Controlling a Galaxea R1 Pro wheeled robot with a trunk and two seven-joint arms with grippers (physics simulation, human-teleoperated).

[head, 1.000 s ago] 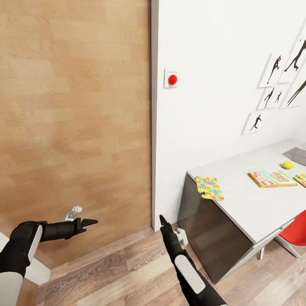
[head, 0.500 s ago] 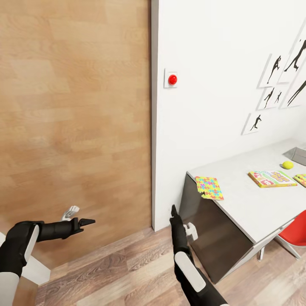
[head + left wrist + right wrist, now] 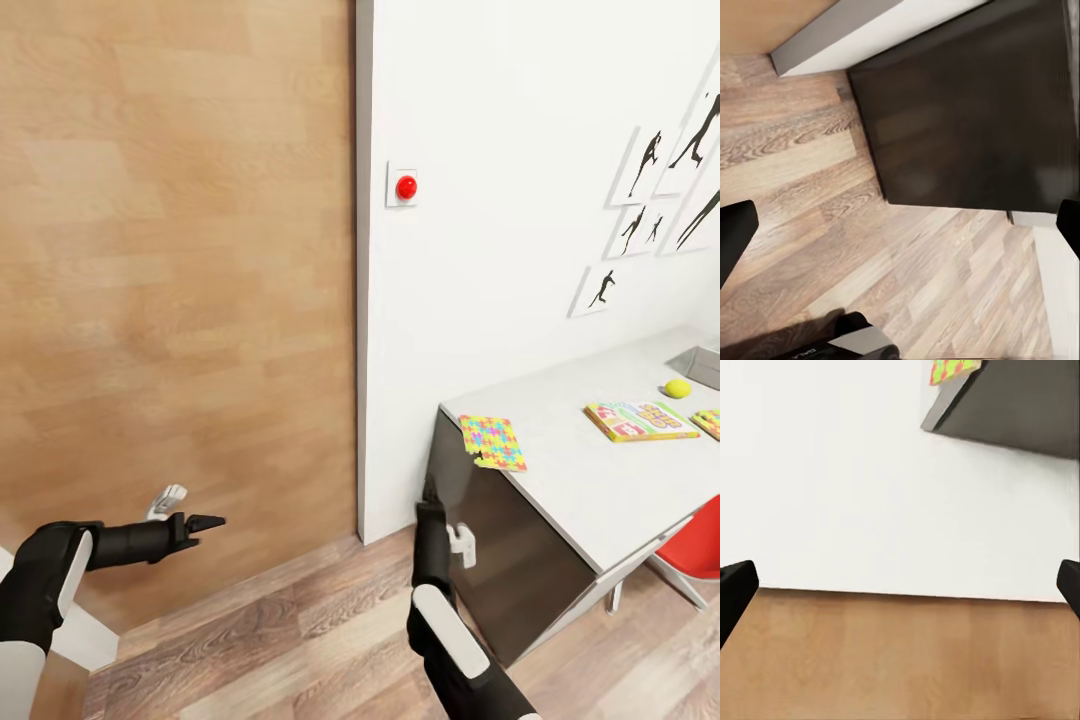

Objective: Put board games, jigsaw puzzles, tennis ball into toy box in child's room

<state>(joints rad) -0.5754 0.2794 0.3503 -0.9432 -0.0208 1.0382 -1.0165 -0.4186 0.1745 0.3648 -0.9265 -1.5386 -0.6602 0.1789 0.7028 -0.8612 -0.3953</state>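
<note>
The table [image 3: 585, 485] stands at the right against the white wall. On its near end lies a jigsaw puzzle [image 3: 492, 442], overhanging the edge slightly; the same jigsaw puzzle [image 3: 954, 369] shows in the right wrist view. Farther along are the SKIP-BO board game [image 3: 638, 420], the tennis ball [image 3: 677, 388], the edge of a second jigsaw puzzle [image 3: 709, 423] and a corner of the toy box [image 3: 700, 365]. My right gripper [image 3: 447, 515] is open, held up in front of the table's dark end panel [image 3: 495, 560]. Open too, my left gripper [image 3: 188, 509] hangs low at the left. The bed is out of view.
A large wooden panel [image 3: 175, 280] fills the left. A red button [image 3: 405, 187] sits on the white wall, with framed silhouettes [image 3: 660, 190] farther right. A red chair [image 3: 695, 545] stands under the table. Wood floor [image 3: 290, 630] lies below.
My right arm has risen and moved right, closer to the table's dark end. The left arm has barely shifted.
</note>
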